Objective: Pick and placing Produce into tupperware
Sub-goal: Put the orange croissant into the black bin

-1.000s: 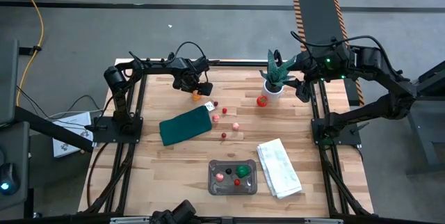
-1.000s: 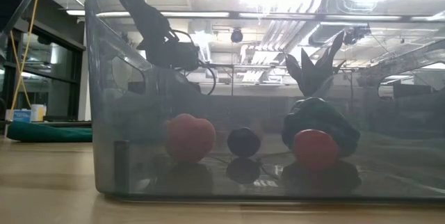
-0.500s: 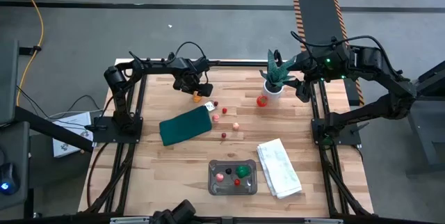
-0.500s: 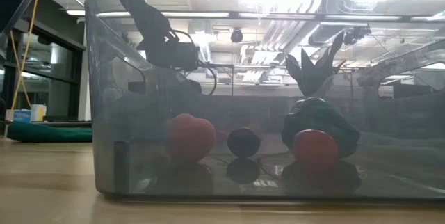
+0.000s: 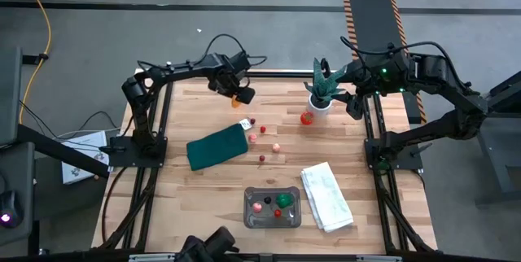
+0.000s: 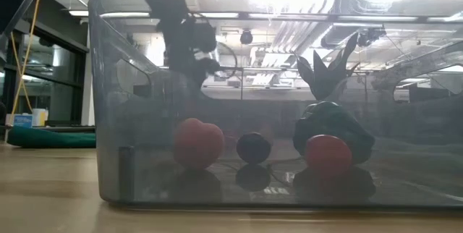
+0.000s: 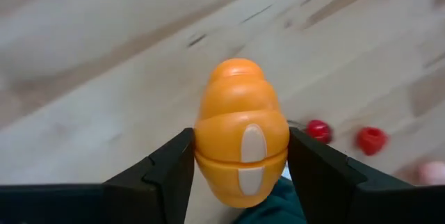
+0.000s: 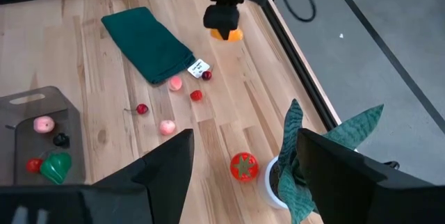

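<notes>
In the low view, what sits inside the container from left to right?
Inside the tupperware: pink-red piece → small dark round piece → green piece with the red round piece in front of it.

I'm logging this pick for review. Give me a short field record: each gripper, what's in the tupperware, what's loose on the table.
left gripper: raised over the table's far side, shut on orange produce
right gripper: open, waiting by the potted plant
tupperware: holds pink, dark, red and green pieces
table: tomato, small red and pink pieces near green cloth, white towel
</notes>
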You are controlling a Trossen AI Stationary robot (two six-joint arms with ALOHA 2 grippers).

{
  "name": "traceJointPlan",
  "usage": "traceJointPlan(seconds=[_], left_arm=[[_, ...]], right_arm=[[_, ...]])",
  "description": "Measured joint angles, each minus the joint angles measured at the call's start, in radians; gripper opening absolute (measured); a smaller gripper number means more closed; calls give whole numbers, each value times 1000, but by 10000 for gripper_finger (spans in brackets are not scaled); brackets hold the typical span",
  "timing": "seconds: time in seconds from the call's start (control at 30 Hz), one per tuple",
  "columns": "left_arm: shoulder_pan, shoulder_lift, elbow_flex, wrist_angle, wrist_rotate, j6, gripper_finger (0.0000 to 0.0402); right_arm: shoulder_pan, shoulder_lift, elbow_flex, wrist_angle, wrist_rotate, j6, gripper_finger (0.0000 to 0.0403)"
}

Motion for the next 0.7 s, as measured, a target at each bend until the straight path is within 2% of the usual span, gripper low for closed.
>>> traceJointPlan(seconds=[0.43,0.7], left_arm=[[-1,-1,276,-168,35,105,197],[-1,-2,323,-269,200,155,196]], right_arm=[[0,0,0,4,0,-3,245],[0,0,0,4,0,0,245]])
